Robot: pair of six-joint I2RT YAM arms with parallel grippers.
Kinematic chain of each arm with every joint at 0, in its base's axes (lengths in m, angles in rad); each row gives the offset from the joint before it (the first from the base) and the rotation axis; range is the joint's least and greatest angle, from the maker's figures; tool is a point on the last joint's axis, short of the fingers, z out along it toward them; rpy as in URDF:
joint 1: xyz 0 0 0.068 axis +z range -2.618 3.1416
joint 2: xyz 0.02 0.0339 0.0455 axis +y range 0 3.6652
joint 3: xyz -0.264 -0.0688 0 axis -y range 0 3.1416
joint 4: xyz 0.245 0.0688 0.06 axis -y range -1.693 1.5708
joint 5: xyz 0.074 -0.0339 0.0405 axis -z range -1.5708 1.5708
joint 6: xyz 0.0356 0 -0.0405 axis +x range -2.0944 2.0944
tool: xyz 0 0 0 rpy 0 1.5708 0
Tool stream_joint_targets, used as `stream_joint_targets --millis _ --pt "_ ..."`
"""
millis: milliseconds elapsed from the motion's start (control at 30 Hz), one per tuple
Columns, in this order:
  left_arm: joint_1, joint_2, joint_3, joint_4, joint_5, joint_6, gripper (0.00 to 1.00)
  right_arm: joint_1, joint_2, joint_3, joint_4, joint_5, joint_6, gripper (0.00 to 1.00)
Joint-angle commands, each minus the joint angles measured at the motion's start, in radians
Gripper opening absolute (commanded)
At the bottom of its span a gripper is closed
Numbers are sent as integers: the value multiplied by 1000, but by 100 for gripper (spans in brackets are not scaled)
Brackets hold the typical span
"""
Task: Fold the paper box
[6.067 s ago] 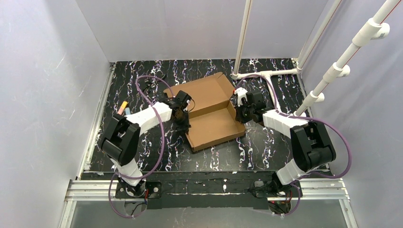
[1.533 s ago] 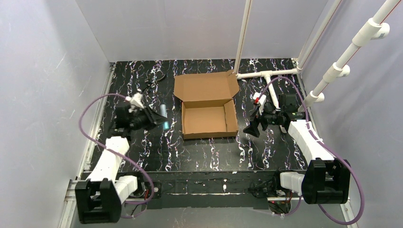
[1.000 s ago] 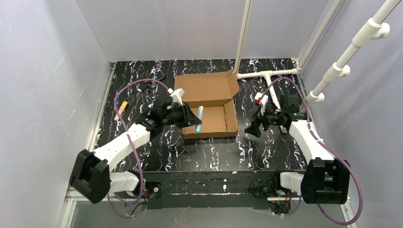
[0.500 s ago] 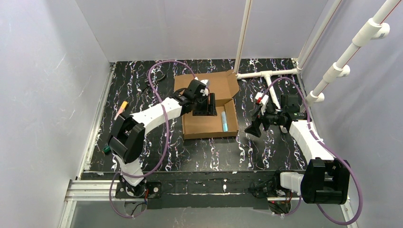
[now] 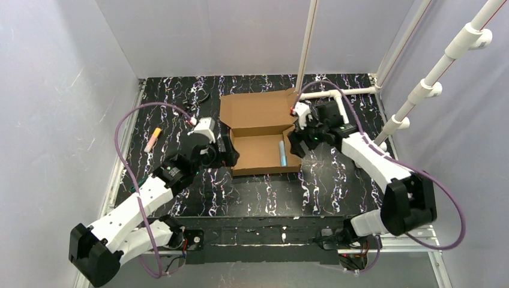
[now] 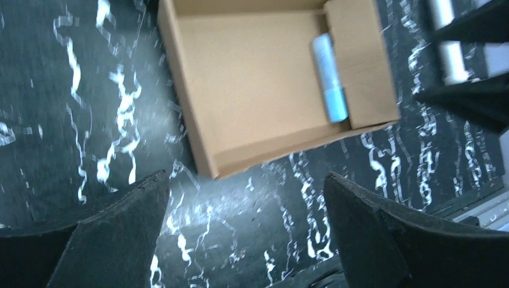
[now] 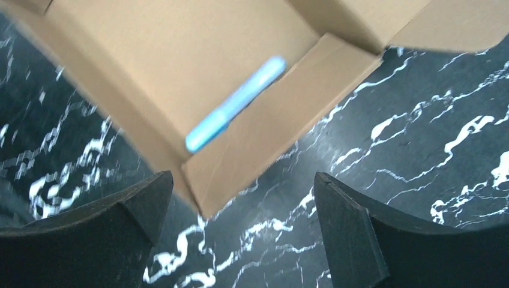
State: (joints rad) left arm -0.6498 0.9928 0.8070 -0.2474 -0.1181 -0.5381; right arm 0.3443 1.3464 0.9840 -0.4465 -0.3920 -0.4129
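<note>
Now that the left gripper has dropped the blue marker inside the paper box and withdrawn just left of it, jaws wide, the right gripper, also wide, has reached its right wall; folding it shut seems next.

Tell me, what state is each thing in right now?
paper box: walls up, lid open.
blue tube: lying inside the box, along its right wall.
left gripper: open, empty.
right gripper: open, empty.
orange-tipped pen: lying loose, left of the box.
</note>
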Motion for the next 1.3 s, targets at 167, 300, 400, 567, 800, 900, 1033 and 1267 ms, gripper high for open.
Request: stream_joint_targets --millis 167,300,400,567,800,900,1033,1267 --pt "13 -111 -223 28 34 -160 98 183 280 117 199 726 453 97" --pt "15 -151 -255 9 37 -164 98 183 314 102 258 720 488 88" --pt "15 -177 -275 17 43 -167 98 182 358 113 271 700 494 83" --pt "16 -196 -304 27 51 -181 98 182 397 107 273 621 490 64" --pt "16 -202 -342 69 85 -220 98 177 364 74 273 640 418 1" --pt "16 -197 -340 74 96 -223 98 177 358 72 286 654 416 1" --pt "15 -199 -329 58 106 -223 98 171 352 73 270 573 392 27" --pt "15 -255 -345 39 108 -235 98 137 264 15 258 533 369 58"
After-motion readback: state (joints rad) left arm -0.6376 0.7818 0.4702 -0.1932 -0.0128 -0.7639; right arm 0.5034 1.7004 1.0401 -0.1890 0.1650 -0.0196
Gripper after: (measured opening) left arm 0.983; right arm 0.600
